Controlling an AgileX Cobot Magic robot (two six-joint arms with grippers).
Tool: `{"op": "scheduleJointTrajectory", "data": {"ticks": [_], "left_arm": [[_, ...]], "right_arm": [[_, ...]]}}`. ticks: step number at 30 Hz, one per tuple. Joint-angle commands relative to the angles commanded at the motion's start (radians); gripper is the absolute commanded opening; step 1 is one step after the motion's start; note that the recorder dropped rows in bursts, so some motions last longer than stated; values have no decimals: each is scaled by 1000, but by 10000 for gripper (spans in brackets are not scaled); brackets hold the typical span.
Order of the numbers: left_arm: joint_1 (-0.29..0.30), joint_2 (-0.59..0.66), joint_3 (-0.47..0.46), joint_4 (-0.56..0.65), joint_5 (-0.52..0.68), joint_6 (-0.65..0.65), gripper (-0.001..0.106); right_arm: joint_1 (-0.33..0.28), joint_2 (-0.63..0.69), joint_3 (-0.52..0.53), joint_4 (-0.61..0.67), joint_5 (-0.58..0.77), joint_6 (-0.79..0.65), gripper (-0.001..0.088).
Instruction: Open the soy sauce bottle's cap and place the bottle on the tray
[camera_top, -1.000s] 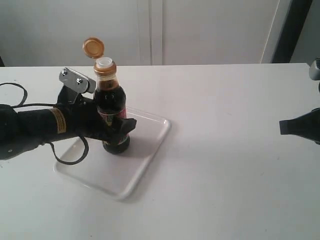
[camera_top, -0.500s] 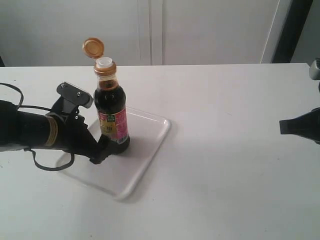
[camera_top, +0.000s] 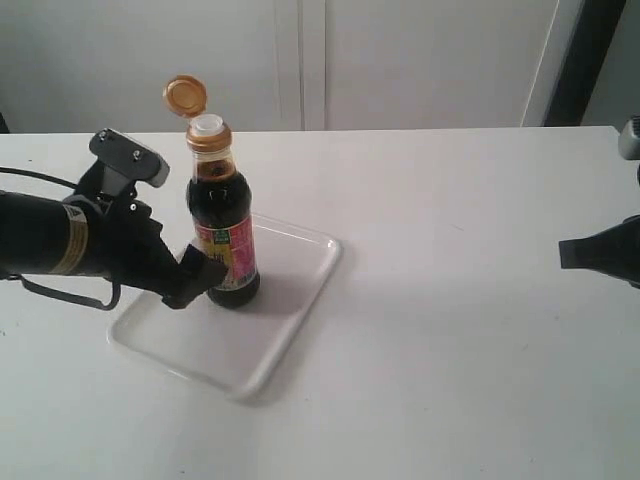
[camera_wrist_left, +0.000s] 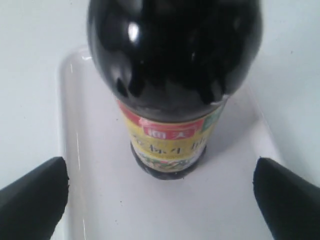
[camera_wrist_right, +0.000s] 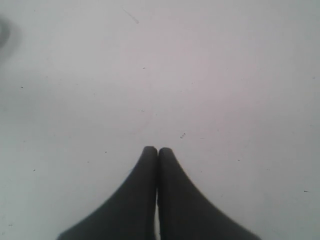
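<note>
The left gripper (camera_wrist_left: 160, 192) is spread wide, holding nothing, its fingers (camera_wrist_left: 32, 195) clear of the soy sauce bottle (camera_top: 222, 235). That bottle stands upright on the white tray (camera_top: 290, 320), its cap (camera_top: 185, 95) flipped open. Far right, the right gripper (camera_wrist_right: 157, 151) is pressed closed and empty above the table (camera_top: 460, 330).

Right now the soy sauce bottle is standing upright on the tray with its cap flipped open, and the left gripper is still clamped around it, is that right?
Not quite. The soy sauce bottle does stand upright on the tray with its cap flipped open, but the left gripper is open, not clamped. The left wrist view shows its fingers spread wide, clear of the bottle on both sides.
</note>
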Motion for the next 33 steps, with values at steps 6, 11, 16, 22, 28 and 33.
{"op": "scheduleJointTrajectory", "data": {"ticks": [6,11,16,22,28,33], "left_arm": [[2,-77,4,0,159,50,733],[2,-147,39,0,237,131,476],[2,-189,56,0,353,257,282],[2,-217,56,0,726,572,81],[2,-217,56,-297,1054,767,0],[2,-217,54,-827,1106,1236,0]], "right_arm": [[21,0,0,0,5,-2,0],[21,0,0,0,3,-2,0],[21,0,0,0,-3,-2,0],[21,0,0,0,-5,-2,0],[21,0,0,0,-32,-2,0],[21,11,-6,-13,-48,-4,0]]}}
